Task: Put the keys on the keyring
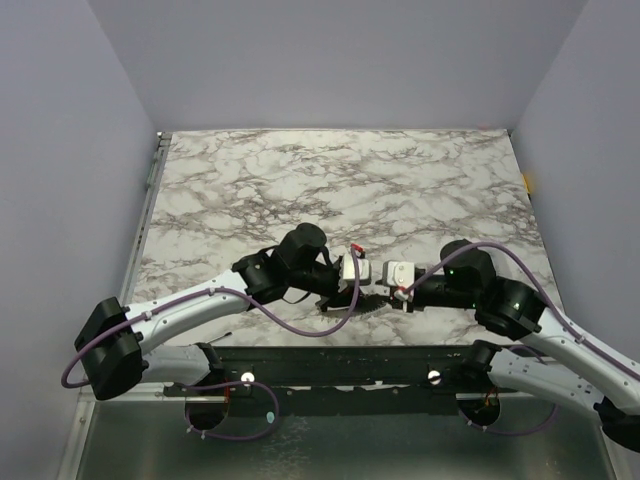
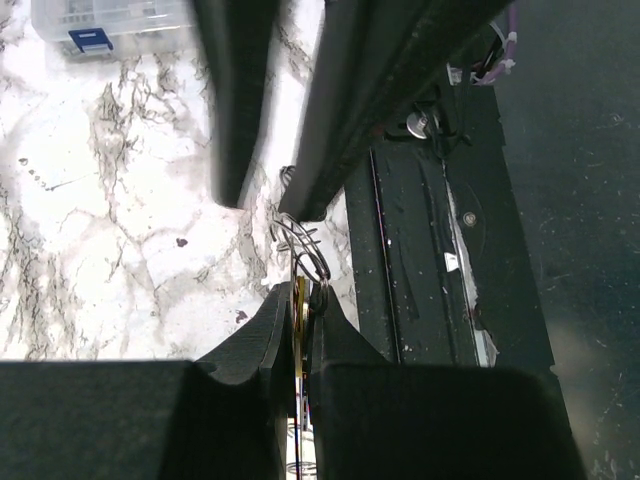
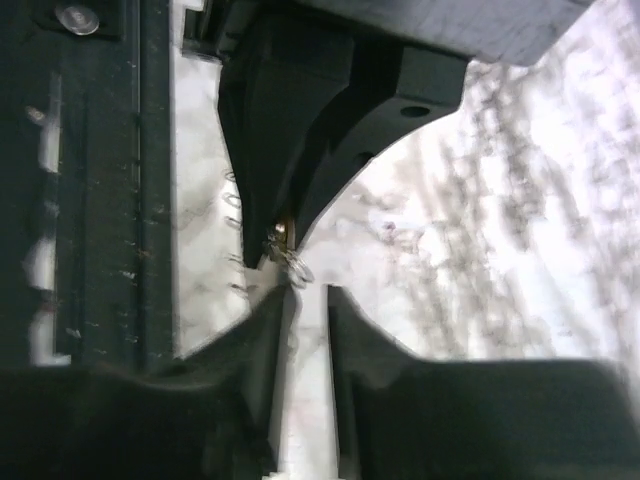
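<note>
Pinching the yellow key (image 2: 300, 305), the left gripper (image 2: 305, 290) is clenched, keyring (image 2: 303, 248) loops jutting past its tips; the right gripper (image 3: 308, 295) stands slightly parted, empty. Label on the clear box (image 2: 130, 20) unreadable.

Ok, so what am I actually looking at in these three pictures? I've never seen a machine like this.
These are two robot arms bolted at the near edge of a marble-patterned table, each ending in a two-finger gripper. The wide picture comes from a fixed camera above and behind them. The other two come from a small camera on each wrist, so the dark shapes at the bottom are that arm's own fingers. The left gripper is pinched shut on a tiny key with a yellowish head, and a thin wire keyring shows right at its tips. The right gripper faces it, fingers slightly apart, apparently holding nothing. A clear plastic box lies further off.
</note>
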`<state>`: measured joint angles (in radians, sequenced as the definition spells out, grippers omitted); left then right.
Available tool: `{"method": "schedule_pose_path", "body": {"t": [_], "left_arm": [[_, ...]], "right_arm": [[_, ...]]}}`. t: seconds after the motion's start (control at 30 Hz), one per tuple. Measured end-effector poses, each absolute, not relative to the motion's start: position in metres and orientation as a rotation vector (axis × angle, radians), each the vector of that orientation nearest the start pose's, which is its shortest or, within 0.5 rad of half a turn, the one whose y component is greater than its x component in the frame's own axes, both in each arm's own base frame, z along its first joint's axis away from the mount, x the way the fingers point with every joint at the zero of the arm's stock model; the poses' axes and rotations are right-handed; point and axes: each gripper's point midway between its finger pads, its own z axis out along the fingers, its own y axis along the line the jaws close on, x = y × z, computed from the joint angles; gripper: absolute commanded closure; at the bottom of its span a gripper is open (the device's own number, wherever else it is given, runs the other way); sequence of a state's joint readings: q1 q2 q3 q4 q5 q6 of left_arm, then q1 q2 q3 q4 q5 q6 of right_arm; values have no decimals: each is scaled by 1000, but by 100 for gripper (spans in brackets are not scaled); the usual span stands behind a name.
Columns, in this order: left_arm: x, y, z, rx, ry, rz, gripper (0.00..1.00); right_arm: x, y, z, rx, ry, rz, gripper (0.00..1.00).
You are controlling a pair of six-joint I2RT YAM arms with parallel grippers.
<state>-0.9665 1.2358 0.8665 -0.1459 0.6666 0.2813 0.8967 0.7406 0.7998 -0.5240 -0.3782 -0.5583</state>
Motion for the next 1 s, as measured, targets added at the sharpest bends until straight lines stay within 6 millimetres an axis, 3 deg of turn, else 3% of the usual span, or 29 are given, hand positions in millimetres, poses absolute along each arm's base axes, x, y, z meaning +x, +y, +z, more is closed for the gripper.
{"method": "schedule_pose_path", "body": {"t": [0.07,0.2,0.3,0.53,1.0], "left_arm": [[118,-348,190,1580,1456,-1108,100],[115,-349,191,1589,1445,-1125,100],[114,-349,191,1591,1442,-1132,100],[112,-349,191,1596,1437,-1140,100],[110,-350,191,1601,1434,-1143,100]], "right_arm": [[134,236,226,-1523,1362,587,25],[134,234,226,-1520,1377,587,21],[133,236,224,-1535,1389,598,26],[129,244,215,-1580,1402,647,48],[124,250,221,-1592,1368,695,49]]}}
